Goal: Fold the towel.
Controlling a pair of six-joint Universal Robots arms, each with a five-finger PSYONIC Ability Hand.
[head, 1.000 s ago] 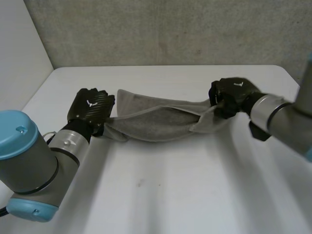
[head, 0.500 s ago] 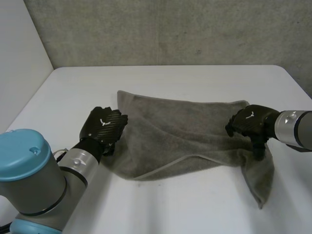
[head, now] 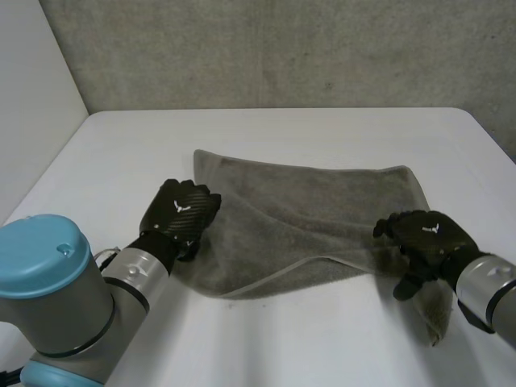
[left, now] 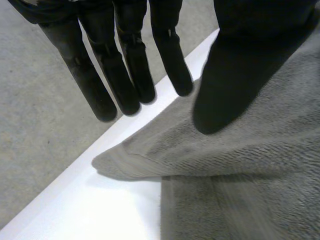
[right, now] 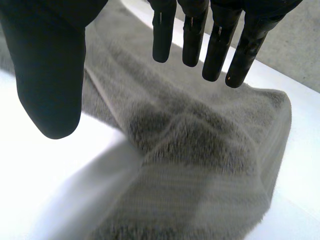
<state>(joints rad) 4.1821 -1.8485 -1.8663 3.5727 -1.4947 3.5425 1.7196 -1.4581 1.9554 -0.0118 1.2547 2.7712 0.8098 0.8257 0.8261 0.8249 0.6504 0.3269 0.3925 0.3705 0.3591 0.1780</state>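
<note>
Grey terry towel (head: 314, 218) flat on white table (head: 282, 133), partly doubled over, with a hemmed edge slanting across the side nearer the robot. Long axis running from left hand (head: 179, 214) to right hand (head: 427, 238), one hand at each short end.

Left hand at the towel's left edge, by the near corner. Seen from its wrist, fingers (left: 125, 85) straight and spread, thumb close over the pile, nothing pinched: open. Towel (left: 240, 175) directly beneath palm and thumb, a peaked corner just below the fingertips.

Right hand at the towel's right end, likewise open: fingers (right: 220, 45) straight, thumb held apart, towel (right: 200, 150) rumpled below the palm and clear of the fingertips. Past the right hand, toward the robot, a loose tail of cloth trailing toward the table's near edge.

Judged for the coming fold: each hand equally near its own end, so each best placed for its own corner. Right-side tail probably in need of straightening first, otherwise a crooked fold likely.

No readable lettering or label on the towel. Merely a small pale emblem on the back of each hand, not legible as text.
</note>
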